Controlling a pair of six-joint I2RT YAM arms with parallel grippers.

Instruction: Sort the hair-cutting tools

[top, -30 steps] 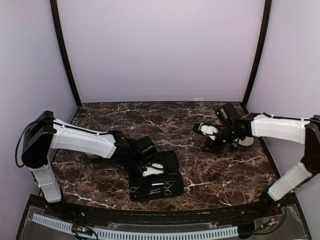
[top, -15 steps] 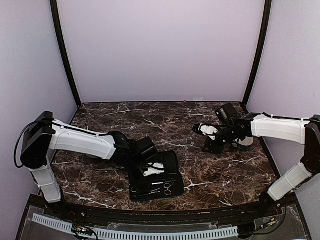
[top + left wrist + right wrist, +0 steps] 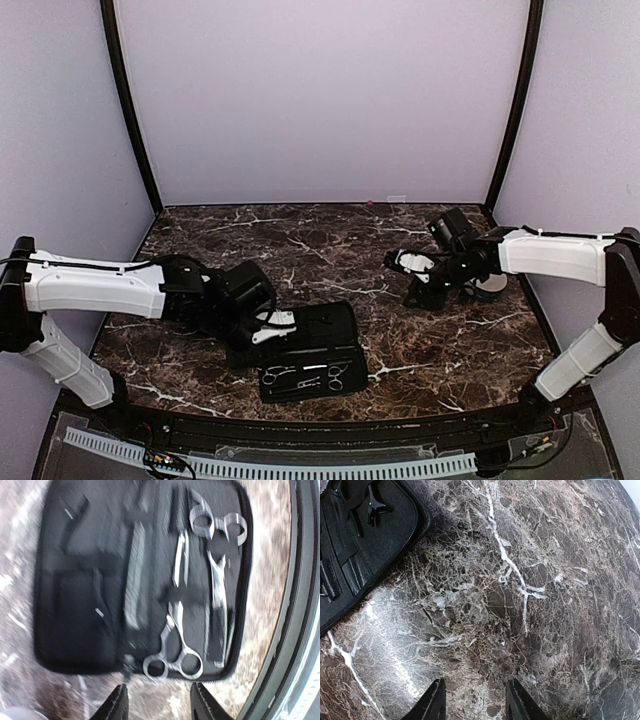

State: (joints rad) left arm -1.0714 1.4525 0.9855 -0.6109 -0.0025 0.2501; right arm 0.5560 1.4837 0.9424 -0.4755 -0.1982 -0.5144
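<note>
- Silver scissors [image 3: 171,652] lie in the case [image 3: 75,605] just beyond my spread left claw [image 3: 161,705].
- Slim blades, ring handles.
- My right claw [image 3: 474,700] is spread, well apart.

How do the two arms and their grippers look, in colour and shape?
The left arm and right arm have smooth white shells and black joints. A thin black cable runs along the left one. The left gripper and right gripper show dark, tapered fingertips.
</note>
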